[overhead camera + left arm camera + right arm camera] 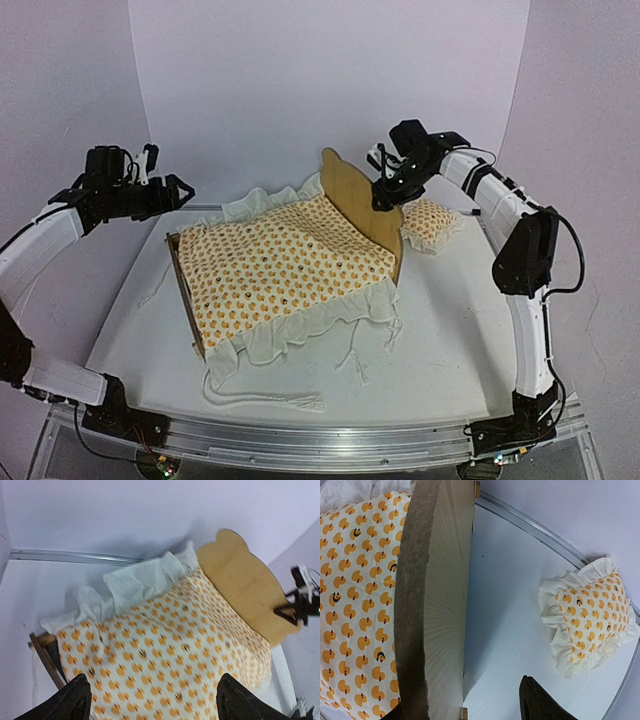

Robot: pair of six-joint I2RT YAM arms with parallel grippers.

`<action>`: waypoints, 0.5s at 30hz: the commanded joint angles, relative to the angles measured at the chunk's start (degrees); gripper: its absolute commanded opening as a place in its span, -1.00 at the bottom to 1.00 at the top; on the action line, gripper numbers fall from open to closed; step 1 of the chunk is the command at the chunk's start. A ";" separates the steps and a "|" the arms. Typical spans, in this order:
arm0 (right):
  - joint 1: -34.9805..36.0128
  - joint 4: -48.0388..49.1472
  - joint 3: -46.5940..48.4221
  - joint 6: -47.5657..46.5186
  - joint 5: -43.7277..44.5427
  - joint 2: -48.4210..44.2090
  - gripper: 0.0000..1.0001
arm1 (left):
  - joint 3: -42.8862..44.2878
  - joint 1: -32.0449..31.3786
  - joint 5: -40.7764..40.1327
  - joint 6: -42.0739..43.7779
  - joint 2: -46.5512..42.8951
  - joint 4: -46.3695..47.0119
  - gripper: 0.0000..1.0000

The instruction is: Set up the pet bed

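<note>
The left arm rises along the left side of the table point(450, 340) and bends inward at the elbow. Its left end effector point(172, 185) is held in the air beyond the foot of the pet bed point(352, 190), aimed toward the mattress area. Its fingers point(75, 700) are spread wide with nothing between them. The right arm stands up from the near right corner, folds at the elbow and reaches back and inward. This brings the right end effector point(385, 195) down onto the top edge of the headboard point(445, 610). There the jaws are spread and straddle the board. One finger point(545, 700) is plainly apart from the board's back face (the other shows only as a dark sliver at the frame's lower edge).

The pet bed sits on the middle of the table. Its long axis runs diagonally, from the footboard point(44, 655) at the near left to the upright headboard at the far right. The orange-print bedding point(280, 265) lies over it, ruffles spilling past the sides and white ties trailing on the table. The small pillow point(432, 222) lies on the table just behind the headboard.
</note>
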 commanded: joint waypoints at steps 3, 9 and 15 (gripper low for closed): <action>-5.27 1.61 7.23 -9.44 5.87 0.62 0.16 | -10.00 -11.71 9.27 1.02 -10.87 -1.43 0.70; -4.74 -9.40 5.33 -5.68 7.89 -10.15 0.97 | -18.01 -22.29 -0.32 -5.05 -19.25 -2.86 0.61; 2.91 -11.24 -14.26 -1.46 10.04 -27.78 0.97 | -28.73 -24.11 -3.46 -15.29 -25.27 -2.79 0.58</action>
